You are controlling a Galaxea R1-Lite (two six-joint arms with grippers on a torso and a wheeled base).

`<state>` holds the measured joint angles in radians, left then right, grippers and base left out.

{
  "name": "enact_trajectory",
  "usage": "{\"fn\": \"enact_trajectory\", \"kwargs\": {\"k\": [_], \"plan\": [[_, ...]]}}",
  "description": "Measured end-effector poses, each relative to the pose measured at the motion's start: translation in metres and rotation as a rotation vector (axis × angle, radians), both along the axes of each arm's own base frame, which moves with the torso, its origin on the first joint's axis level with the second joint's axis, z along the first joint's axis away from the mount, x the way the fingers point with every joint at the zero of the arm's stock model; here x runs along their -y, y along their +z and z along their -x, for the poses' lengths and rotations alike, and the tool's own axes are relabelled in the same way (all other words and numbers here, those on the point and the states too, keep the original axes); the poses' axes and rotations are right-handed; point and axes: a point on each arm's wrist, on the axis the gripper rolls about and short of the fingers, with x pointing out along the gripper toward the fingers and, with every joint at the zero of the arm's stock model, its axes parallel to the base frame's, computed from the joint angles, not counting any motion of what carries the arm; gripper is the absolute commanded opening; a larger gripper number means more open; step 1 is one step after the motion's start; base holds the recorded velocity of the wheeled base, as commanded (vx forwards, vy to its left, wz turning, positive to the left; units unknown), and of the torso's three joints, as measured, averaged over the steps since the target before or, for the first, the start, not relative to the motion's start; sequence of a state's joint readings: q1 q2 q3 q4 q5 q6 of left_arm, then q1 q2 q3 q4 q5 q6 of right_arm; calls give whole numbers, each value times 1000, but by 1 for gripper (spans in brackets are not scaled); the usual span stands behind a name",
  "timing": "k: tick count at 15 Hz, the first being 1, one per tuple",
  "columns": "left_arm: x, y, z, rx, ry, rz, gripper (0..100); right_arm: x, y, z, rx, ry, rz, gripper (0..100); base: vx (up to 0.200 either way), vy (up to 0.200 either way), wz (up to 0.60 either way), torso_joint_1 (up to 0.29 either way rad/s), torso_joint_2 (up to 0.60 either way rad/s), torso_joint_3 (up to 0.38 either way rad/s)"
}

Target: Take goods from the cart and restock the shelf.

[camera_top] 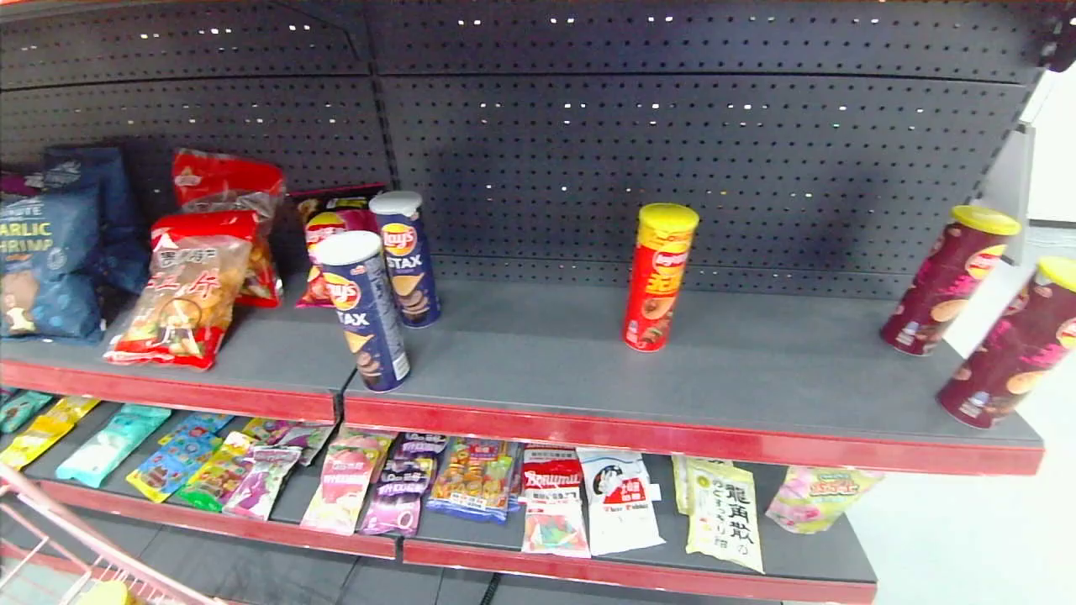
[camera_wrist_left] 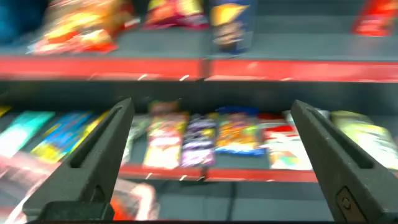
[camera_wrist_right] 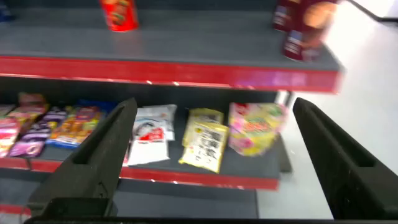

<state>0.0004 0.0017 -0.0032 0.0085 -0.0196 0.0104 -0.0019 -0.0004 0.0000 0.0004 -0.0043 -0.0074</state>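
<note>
Tall round red can [camera_top: 660, 277] on flat grey shelf [camera_top: 756, 361], 3 o'clock from front blue can [camera_top: 366, 311]. Left gripper [camera_wrist_left: 212, 104] and right gripper [camera_wrist_right: 214, 102] spread wide, facing shelves.

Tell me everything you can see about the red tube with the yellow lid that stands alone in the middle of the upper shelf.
The red tube is a tall round snack canister with a flat yellow lid, closed. Its glossy printed body shows chips near the bottom. It stands upright on the grey upper shelf, set back from the front and clear of the perforated back wall. Only the shelf touches it; the other goods stand well apart.
</note>
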Motion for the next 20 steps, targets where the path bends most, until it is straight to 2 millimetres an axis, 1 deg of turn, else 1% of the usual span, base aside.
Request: {"fn": "enact_trajectory", "kwargs": {"k": [5, 20], "plan": [[0, 0, 0, 1, 0, 0, 100, 0, 0, 0, 0, 0, 0, 100, 0, 0, 600, 0, 2, 0], [0, 0, 0, 1, 1, 0, 100, 0, 0, 0, 0, 0, -2, 100, 0, 0, 0, 0, 0, 0]]}}
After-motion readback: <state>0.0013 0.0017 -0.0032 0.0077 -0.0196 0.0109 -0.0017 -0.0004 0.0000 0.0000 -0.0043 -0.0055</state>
